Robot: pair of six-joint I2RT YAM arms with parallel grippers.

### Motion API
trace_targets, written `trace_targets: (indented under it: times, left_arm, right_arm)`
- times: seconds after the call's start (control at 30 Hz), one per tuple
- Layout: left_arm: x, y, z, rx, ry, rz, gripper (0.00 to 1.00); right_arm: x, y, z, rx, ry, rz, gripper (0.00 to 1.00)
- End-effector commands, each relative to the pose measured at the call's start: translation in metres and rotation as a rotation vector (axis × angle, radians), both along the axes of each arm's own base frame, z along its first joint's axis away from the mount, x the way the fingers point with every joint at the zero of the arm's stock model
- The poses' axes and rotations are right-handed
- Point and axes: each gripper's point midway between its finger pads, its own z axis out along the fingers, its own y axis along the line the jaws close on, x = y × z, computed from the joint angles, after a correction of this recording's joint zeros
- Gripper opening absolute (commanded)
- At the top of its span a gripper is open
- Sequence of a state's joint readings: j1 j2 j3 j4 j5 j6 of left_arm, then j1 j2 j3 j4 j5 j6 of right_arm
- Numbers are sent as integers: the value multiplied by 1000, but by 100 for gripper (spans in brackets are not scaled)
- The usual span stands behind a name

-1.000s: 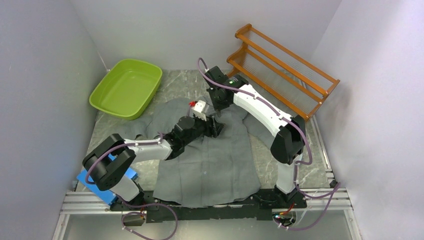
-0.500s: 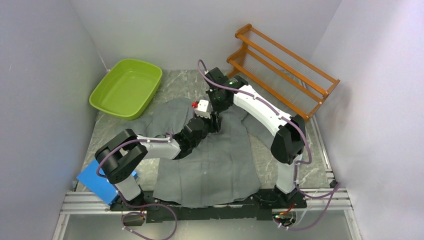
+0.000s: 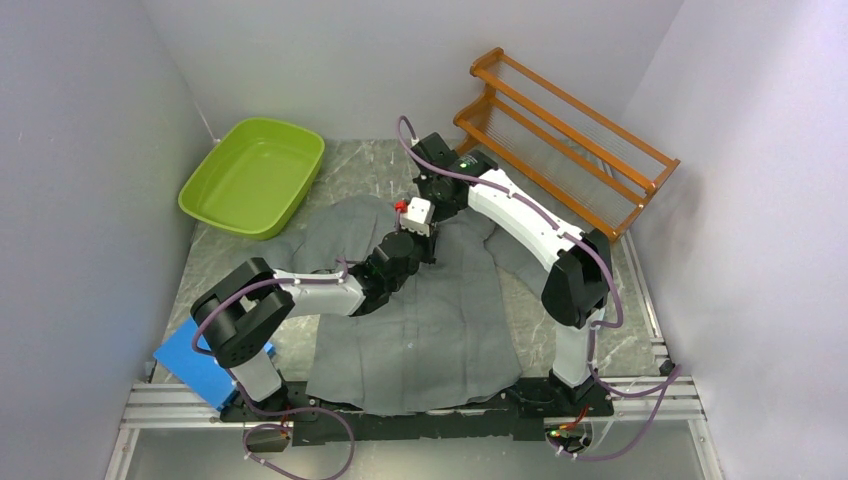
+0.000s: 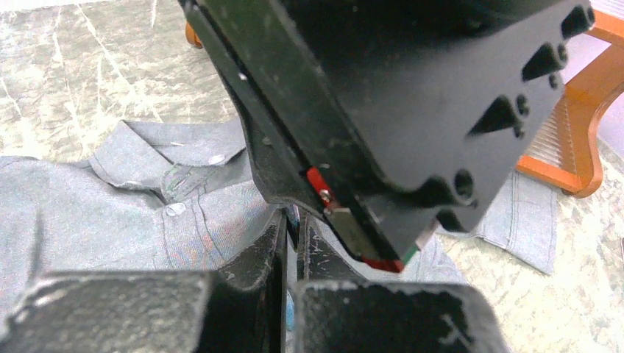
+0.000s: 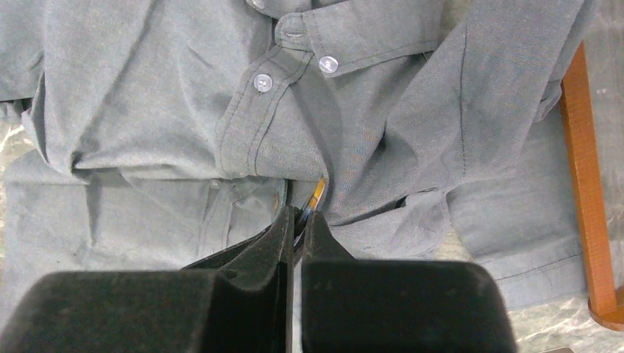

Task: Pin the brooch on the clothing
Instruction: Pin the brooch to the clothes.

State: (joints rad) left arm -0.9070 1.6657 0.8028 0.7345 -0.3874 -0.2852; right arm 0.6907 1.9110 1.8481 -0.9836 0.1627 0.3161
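Top external — left claw (image 3: 428, 243) closed, right claw (image 3: 437, 223) pinching brooch (image 5: 317, 194)

I'm seeing the marbled surface (image 3: 360, 165) carrying the shirt (image 3: 440, 330) spread flat, a green tub (image 3: 255, 175), an orange rack (image 3: 570, 140) and a blue box (image 3: 185, 362).

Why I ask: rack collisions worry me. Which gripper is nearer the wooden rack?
Right, narrowly. The right gripper, pinching the brooch, hangs over the shirt toward the wooden rack; the left gripper reaches its tips from the opposite side.
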Motion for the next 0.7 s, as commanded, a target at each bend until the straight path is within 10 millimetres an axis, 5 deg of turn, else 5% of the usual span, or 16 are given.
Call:
trace_targets:
  times: [0.0,0.1,0.37,0.67]
  left_arm:
    - [4,-9,27,-48,-49,-25,3]
    - [0,-6,27,-53,-39,-26,3]
    - [-13,-3,21,-53,55,-53,2]
    - [-27,-11,38,-93,118,-127,3]
  right_arm:
    - [-9,11,7,46,13,48,1]
    - [-6,7,9,61,9,40,13]
    - [1,-5,40,237,-65,101,67]
    - [-23,-29,89,676,-217,269,91]
